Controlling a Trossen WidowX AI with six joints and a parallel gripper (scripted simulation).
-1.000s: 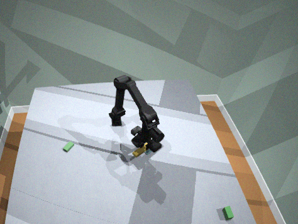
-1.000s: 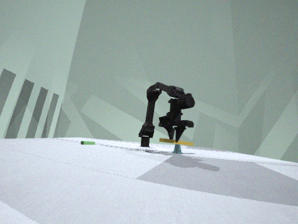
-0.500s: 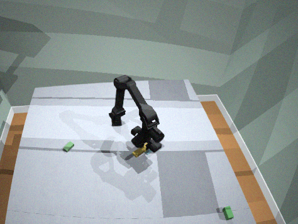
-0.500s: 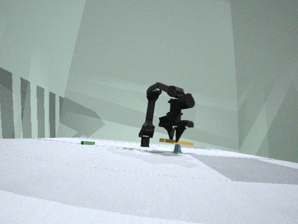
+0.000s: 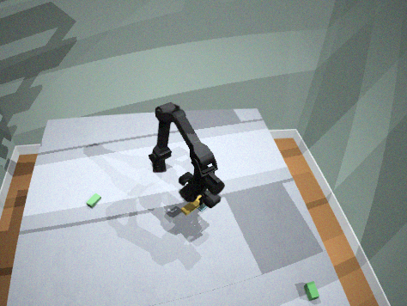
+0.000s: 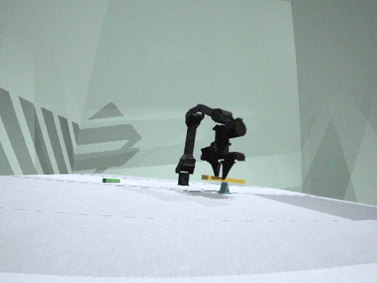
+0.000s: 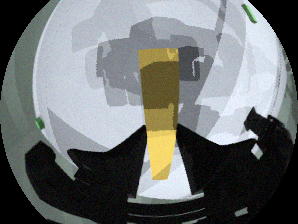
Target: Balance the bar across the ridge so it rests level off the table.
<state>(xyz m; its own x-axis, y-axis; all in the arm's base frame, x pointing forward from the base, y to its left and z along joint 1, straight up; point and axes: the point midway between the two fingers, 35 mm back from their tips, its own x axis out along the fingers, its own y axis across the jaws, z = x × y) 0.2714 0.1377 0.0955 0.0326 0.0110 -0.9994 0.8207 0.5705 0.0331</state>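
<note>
The yellow bar (image 5: 191,206) (image 6: 235,181) (image 7: 159,90) is held crosswise between the fingertips of my gripper (image 6: 221,177) (image 7: 161,127), which is shut on it near its middle. The bar is off the table and looks close to level in the exterior view. The teal ridge (image 5: 203,208) (image 6: 224,188) stands on the table right under the bar's middle part. Its top appears to meet the bar's underside, but I cannot tell whether they touch. The ridge is mostly hidden behind the gripper in the top view and does not show in the wrist view.
One green block (image 5: 94,200) (image 6: 110,180) lies on the table to the left. Another green block (image 5: 312,290) is at the front right in the top view. Two green blocks also show near the edges of the wrist view. Shadows cross the pale table (image 5: 64,266).
</note>
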